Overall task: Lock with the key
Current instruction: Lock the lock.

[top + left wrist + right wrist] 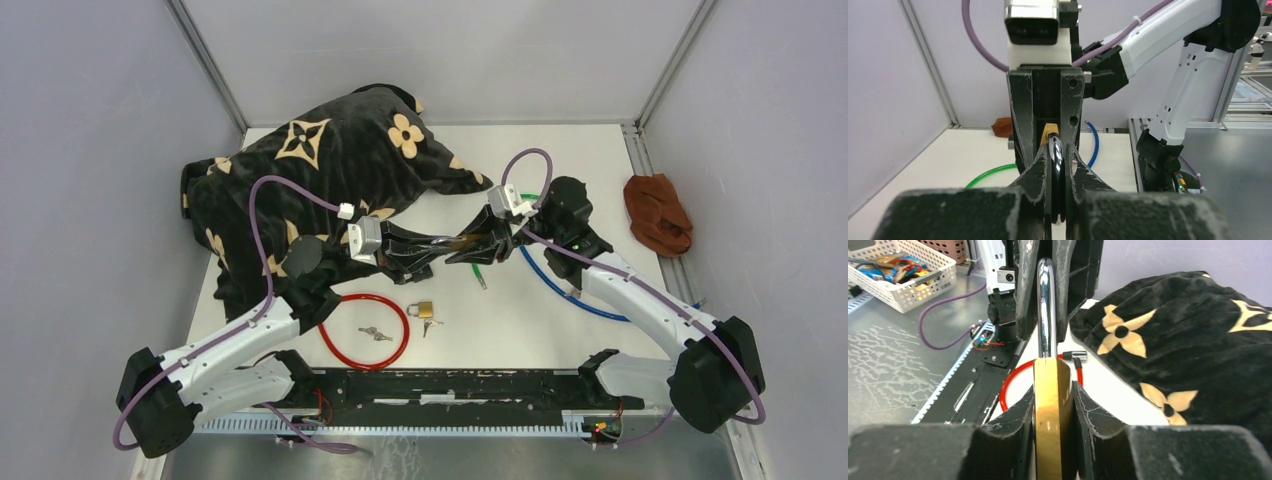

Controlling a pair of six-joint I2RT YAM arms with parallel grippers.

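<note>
A large brass padlock (1050,415) with a chrome shackle (1046,305) is held in the air between both grippers over the middle of the table. My right gripper (1052,390) is shut on its brass body; it also shows in the top view (478,246). My left gripper (1058,155) is shut on the shackle (1058,150), with the brass body (1050,131) just beyond; it shows in the top view (432,244). A small brass padlock (422,309) lies on the table with a key (431,323) beside it. A loose pair of keys (375,334) lies inside the red loop.
A black cloth with beige flower prints (320,170) covers the back left. A red cable loop (365,331), a green cable (480,272) and a blue cable (560,290) lie on the table. A brown cloth (657,213) sits at the right edge. A white basket (903,275) stands off the table.
</note>
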